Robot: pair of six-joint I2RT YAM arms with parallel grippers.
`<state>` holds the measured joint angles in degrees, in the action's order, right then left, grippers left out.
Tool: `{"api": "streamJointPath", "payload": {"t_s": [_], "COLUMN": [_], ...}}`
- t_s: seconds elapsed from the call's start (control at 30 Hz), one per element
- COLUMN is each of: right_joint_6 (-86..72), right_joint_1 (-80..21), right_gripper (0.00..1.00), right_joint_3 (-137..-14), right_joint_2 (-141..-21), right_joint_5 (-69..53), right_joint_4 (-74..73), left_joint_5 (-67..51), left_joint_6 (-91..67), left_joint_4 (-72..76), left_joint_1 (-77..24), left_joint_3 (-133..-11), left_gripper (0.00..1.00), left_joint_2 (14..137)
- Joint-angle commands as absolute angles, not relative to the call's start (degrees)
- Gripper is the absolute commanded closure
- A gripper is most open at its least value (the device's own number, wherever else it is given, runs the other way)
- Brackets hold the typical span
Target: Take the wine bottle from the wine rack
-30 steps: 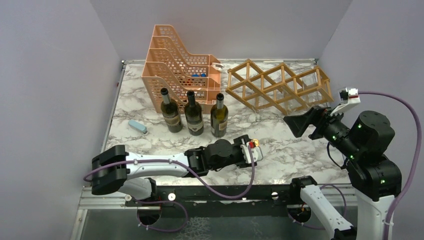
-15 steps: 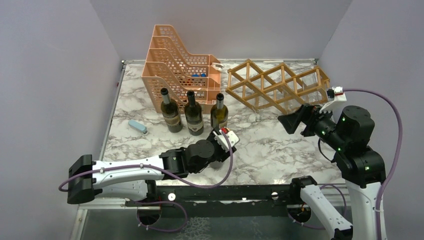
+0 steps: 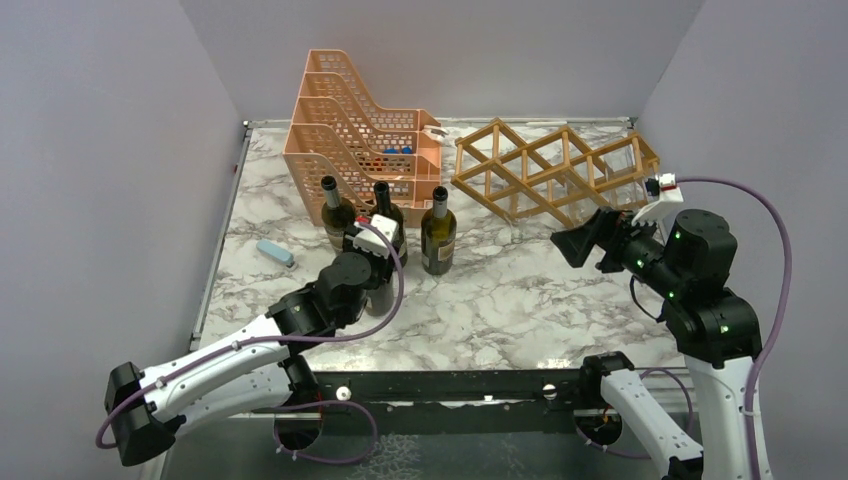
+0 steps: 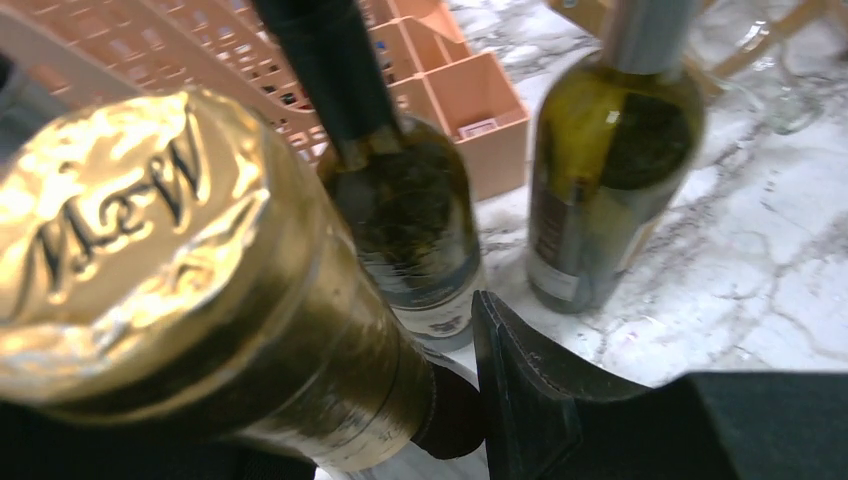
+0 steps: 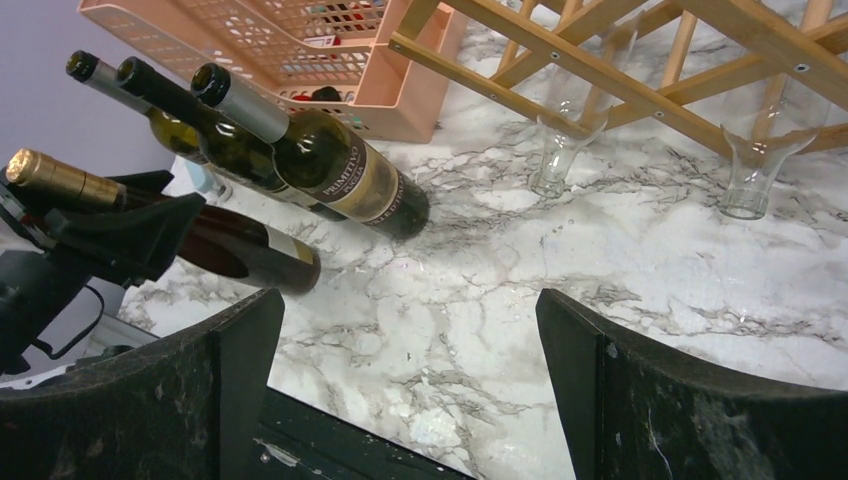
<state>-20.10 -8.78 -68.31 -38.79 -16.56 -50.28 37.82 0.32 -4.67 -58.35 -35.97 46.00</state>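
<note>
Clearly the wine bottle [image 5: 255,255] is off the wine rack [image 3: 555,170]. The left tool [image 5: 150,235] has it, pressed together on the neck just under the gold foil cap. It seems to lean a little more than the bottles beside it. Whether its base touches the bench [image 3: 560,300] I cannot tell. The right tool [image 5: 415,360] is spread wide, pinches nothing, and hovers well apart from the bottle, near the rack.

I judge this bottle to be heavy, stiff and fragile, and its smooth glass and foil can slip. A hold on the thin neck lets the heavy body swing, so the grip must be firm and the lowering slow and upright. A hold lower down, at the shoulder, would be steadier.

Three standing bottles [image 3: 438,232] are just beside the held one, in front of the orange organizer [image 3: 350,120]. They are the main obstacle, because one push could tip them. Glasses [image 5: 560,150] stand under the rack, away from this bottle. A small blue block [image 3: 275,252] lies on the bench further left, apart.
</note>
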Motion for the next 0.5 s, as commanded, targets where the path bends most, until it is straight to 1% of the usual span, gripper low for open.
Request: {"api": "streamJointPath", "payload": {"t_s": [0.0,0.23,0.47], "right_joint_6": [-20.81,-20.61,-20.64], "right_joint_1": [-8.74,-8.7,-8.7], "right_gripper": [0.0,0.01,0.01], "right_joint_3": [-67.72,-67.74,-67.21], "right_joint_2": [-38.55,-38.28,-37.97], "right_joint_5": [-18.13,-17.86,-17.66], "right_joint_4": [-48.21,-48.84,-48.97], "left_joint_5": [41.86,47.34,48.84], "left_joint_6": [-1.34,-0.33,3.84], "left_joint_4": [0.7,3.01,6.29], "left_joint_1": [-54.8,-51.28,-49.6], "left_joint_3": [-37.26,-34.63,-31.63], "left_gripper": [1.0,1.0,1.0], "left_joint_2": [42.12,38.57,35.4]}}
